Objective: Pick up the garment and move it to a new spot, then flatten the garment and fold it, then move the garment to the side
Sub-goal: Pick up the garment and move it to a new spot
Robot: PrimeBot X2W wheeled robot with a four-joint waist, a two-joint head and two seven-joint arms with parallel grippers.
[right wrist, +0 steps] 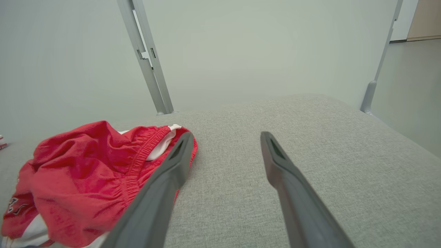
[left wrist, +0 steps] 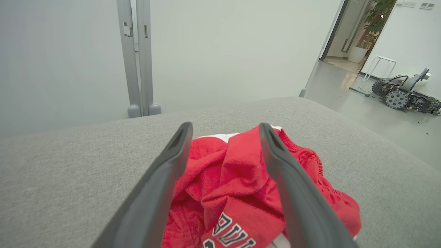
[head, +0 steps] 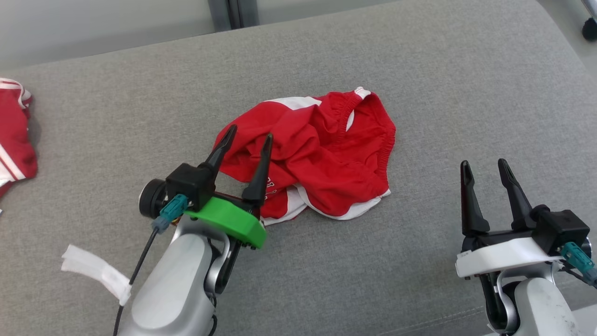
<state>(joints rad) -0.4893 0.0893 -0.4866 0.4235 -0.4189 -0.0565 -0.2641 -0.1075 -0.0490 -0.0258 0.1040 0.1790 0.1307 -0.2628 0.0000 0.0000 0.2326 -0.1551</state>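
On grey cushion (head: 419,70), red garment (head: 322,154); pale wall (left wrist: 224,51) behind; left tool (head: 250,133), right tool (head: 484,163) apart.

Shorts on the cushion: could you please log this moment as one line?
shorts: crumpled on cushion | left jaws: open over shorts' left edge | right jaws: open, clear of shorts | folding: not started

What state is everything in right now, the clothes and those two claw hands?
Red garment: crumpled heap, unfolded, lying on the grey cushion.
Left gripper: open, fingers astride the heap's left side, not clamped.
Right gripper: open, empty, apart from the garment.
Second red garment: bunched at the cushion's left edge, partly cut off.
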